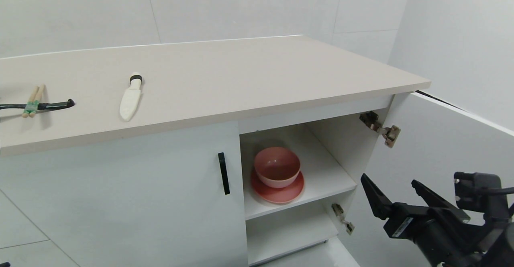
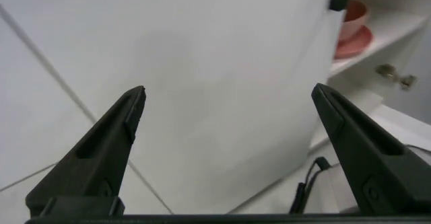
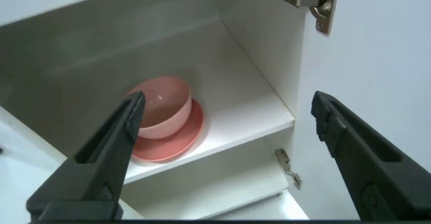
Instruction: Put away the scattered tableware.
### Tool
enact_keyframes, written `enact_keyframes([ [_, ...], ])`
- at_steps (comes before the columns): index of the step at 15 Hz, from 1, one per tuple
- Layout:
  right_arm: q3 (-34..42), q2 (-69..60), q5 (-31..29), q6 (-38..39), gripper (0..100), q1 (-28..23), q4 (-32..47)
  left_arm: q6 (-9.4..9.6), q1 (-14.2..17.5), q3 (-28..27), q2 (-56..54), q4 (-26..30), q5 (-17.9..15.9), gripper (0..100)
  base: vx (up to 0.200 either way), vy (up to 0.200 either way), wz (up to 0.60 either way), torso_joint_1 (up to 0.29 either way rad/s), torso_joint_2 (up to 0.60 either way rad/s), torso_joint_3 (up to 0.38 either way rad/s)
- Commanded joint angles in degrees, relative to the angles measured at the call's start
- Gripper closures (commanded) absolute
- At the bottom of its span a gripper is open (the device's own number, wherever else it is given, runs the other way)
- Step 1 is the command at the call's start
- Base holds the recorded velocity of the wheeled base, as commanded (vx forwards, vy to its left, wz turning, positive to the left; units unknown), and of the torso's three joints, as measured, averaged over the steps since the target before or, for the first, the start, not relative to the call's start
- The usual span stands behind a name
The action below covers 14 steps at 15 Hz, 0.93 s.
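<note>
1. Right gripper (image 1: 388, 178): positioned low, in front of the open cabinet door (image 1: 441, 146). Jaws wide apart, nothing between them. A white label (image 1: 401, 227) sits on its body; the print is too small to read.
2. Left gripper (image 2: 227, 93): faces the closed cabinet door (image 1: 140, 186). Jaws wide apart, nothing held. A black cable (image 2: 306, 183) hangs just below it.
3. Closed door: carries a vertical black handle (image 1: 223, 173) at its edge, next to the opening.
4. Open compartment: the upper shelf (image 1: 325, 178) holds a pink plate (image 1: 277, 192) with a pink bowl (image 1: 277, 166) upright on it. Nothing stands between the right gripper and this stack. The lower shelf (image 1: 289, 231) lies beneath. Two metal hinges (image 1: 379, 128) are fixed to the side wall.
5. Countertop (image 1: 241, 78): a cream knife (image 1: 130, 97) lies near the front edge. Farther toward the robot's left, a pair of wooden chopsticks (image 1: 33, 100) with a green band lies across a black utensil (image 1: 52, 106).
6. Tiled wall (image 1: 241, 6): behind the countertop.
</note>
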Motion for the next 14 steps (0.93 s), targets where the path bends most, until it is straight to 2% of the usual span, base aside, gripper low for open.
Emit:
enact_keyframes([
  [1,0.0,1.06,-0.07,-0.02,0,-0.41,-0.06,-0.12,2.81,0.01,-1.02,0.12,0.03,0,0.0,0.0,0.0,0.0,0.0,0.0],
  [2,0.0,0.97,-0.42,-0.02,0,-0.58,-0.06,-0.39,5.27,0.01,-1.2,0.29,0.47,0,0.0,0.0,0.0,0.0,0.0,0.0],
  [3,0.0,0.53,-0.51,-0.02,0,-1.02,-0.06,-0.04,10.1,-0.08,-1.46,0.47,0.3,0,0.0,0.0,0.0,0.0,0.0,0.0],
  [4,0.0,0.09,-0.51,-0.02,0,-1.64,-0.06,0.05,13.26,0.01,-2.08,0.47,-0.06,0,0.0,0.0,0.0,0.0,0.0,0.0],
  [9,0.0,-3.25,-0.6,-0.54,0,-3.83,-0.06,-1.18,12.65,-0.08,-2.34,0.21,-1.64,0,0.0,0.0,0.0,0.0,0.0,0.0],
  [10,0.0,-3.77,-0.51,-0.89,0,-5.42,-0.06,-2.15,11.51,-0.25,-2.6,0.82,-2.78,0,0.0,0.0,0.0,0.0,0.0,0.0],
  [11,0.0,-3.86,-0.42,-1.69,0,-6.65,-0.06,-2.06,10.19,-0.25,-3.04,1.08,-4.27,0,0.0,0.0,0.0,0.0,0.0,0.0],
  [12,0.0,-3.95,0.28,-3.27,0,-8.76,-0.06,-1.79,9.13,0.01,-3.66,1.26,-8.41,0,0.0,0.0,0.0,0.0,0.0,0.0],
  [13,0.0,-5.0,0.99,-3.53,0,-9.2,-0.06,-2.32,9.13,-0.08,-3.75,1.52,-9.46,0,0.0,0.0,0.0,0.0,0.0,0.0],
  [14,0.0,-7.02,1.69,-3.62,0,-9.2,-0.06,-3.64,9.31,-0.08,-4.27,1.61,-9.37,0,0.0,0.0,0.0,0.0,0.0,0.0],
])
